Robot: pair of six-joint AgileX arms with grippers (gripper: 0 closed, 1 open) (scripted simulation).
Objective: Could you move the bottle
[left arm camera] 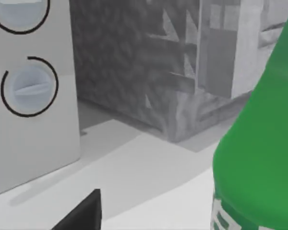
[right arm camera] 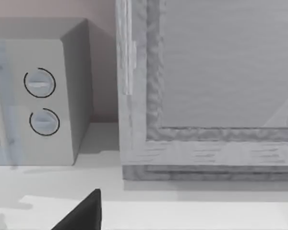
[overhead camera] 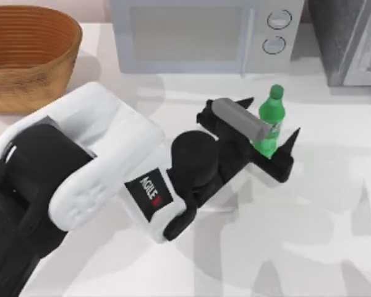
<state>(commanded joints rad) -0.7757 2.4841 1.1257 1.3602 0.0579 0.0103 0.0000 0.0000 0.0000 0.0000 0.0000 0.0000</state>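
The small bright green plastic bottle (overhead camera: 270, 122) stands upright on the white counter (overhead camera: 309, 247), in front of the grey microwave (overhead camera: 198, 31), right of centre. The left end effector (overhead camera: 273, 141) straddles it, fingers apart, 1 on each side, not yet clamped. Bottle's long axis is vertical. Open counter lies toward the near edge; the woven wicker basket (overhead camera: 25, 52) sits far left.

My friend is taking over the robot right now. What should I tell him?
Left gripper: fingers open, one on each side of the bottle, not yet closed on it.
Right arm: parked; its wrist view faces the microwave and a grey cabinet.
Bottle: upright on the table, in front of the microwave, far from the wicker basket.
Done: approach. Left: close, lift, move the bottle.
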